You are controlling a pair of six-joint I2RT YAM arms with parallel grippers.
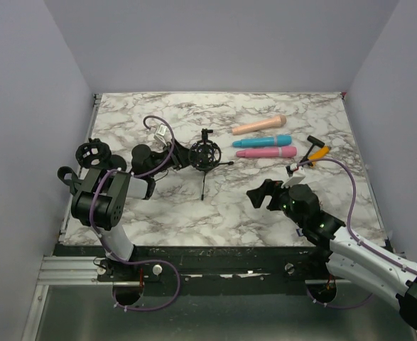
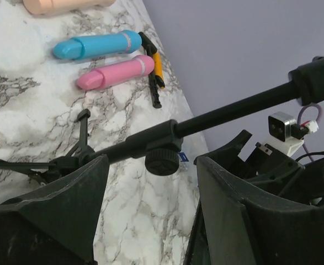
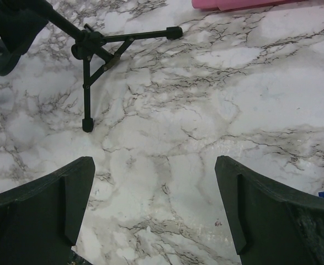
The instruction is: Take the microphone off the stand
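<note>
Straddling the pole point(image 2: 233, 107) with the left gripper point(image 2: 150, 171), jaws released and clear of it on both sides. Spread wide and empty, the right gripper point(image 3: 153, 187), at five o'clock from the stand point(image 1: 202, 162) mid-table. Cannot tell whether the dark cradle point(image 1: 201, 154) holds a microphone; coloured marker-shaped things lying at two o'clock. Best to centre the pole, clamp near the knob point(image 2: 162, 161), and brace against tipping.
</note>
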